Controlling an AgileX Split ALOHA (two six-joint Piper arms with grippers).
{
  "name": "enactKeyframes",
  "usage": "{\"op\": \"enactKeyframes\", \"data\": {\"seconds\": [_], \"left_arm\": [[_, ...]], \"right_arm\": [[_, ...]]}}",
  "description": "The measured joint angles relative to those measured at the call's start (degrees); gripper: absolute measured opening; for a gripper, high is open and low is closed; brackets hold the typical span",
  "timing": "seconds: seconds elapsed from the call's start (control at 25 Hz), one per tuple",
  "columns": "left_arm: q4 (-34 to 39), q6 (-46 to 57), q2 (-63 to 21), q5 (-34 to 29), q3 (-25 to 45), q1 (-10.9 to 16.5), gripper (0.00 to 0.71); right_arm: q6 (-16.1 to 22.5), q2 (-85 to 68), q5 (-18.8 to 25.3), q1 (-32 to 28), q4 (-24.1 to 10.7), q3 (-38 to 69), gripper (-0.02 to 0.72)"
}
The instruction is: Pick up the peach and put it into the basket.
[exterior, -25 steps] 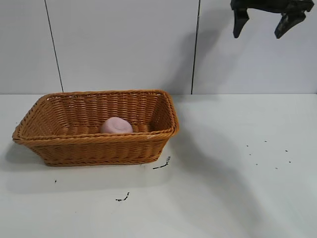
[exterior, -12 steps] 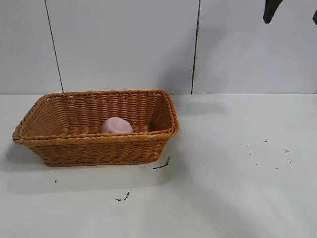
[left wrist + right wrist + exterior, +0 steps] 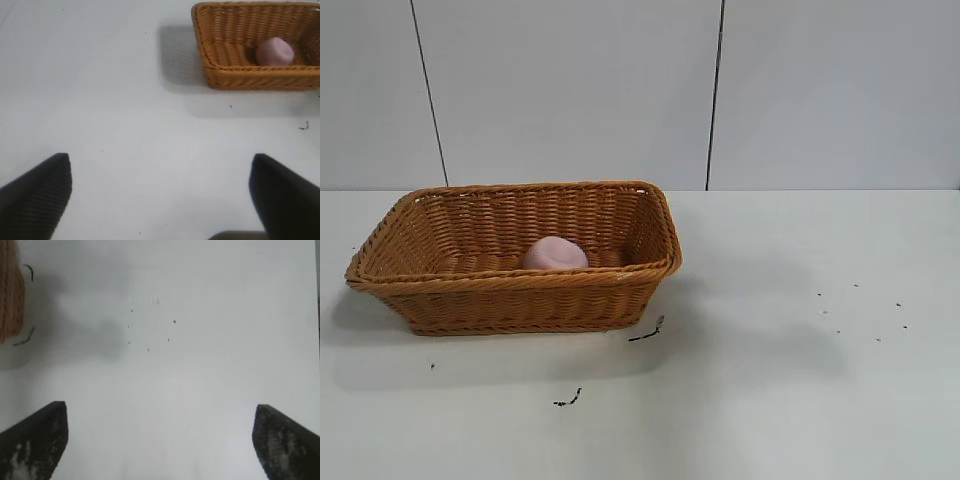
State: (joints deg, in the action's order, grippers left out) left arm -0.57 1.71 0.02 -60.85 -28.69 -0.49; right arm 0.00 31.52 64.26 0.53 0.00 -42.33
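Peach (image 3: 555, 254) sits inside basket (image 3: 520, 257). Left gripper (image 3: 160, 192) & right gripper (image 3: 160, 437) both spread wide, holding nothing, high over bare white table (image 3: 800, 330).

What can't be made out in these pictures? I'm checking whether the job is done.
- Peach: its underside, hidden by the basket near wall in the exterior view.
- Both arms: out of frame in the exterior view.
- Left end effector and right end effector: only the open fingertips show; the rest is cut off by the wrist views' edges.
- Basket in the right wrist view: only an edge.
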Motion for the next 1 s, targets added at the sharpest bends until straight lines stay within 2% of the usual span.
{"op": "enactKeyframes", "data": {"seconds": [0.12,0.24,0.64,1.0], "left_arm": [[0.0,0.0,0.0,0.0,0.0,0.0,0.693],[0.0,0.0,0.0,0.0,0.0,0.0,0.693],[0.0,0.0,0.0,0.0,0.0,0.0,0.693],[0.0,0.0,0.0,0.0,0.0,0.0,0.693]], "right_arm": [[0.0,-11.34,-3.19,0.0,0.0,7.78,0.696],[0.0,-19.38,-3.97,0.0,0.0,13.22,0.696],[0.0,-31.28,-5.32,0.0,0.41,13.88,0.696],[0.0,-31.76,-5.32,0.0,0.45,13.95,0.696]]}}
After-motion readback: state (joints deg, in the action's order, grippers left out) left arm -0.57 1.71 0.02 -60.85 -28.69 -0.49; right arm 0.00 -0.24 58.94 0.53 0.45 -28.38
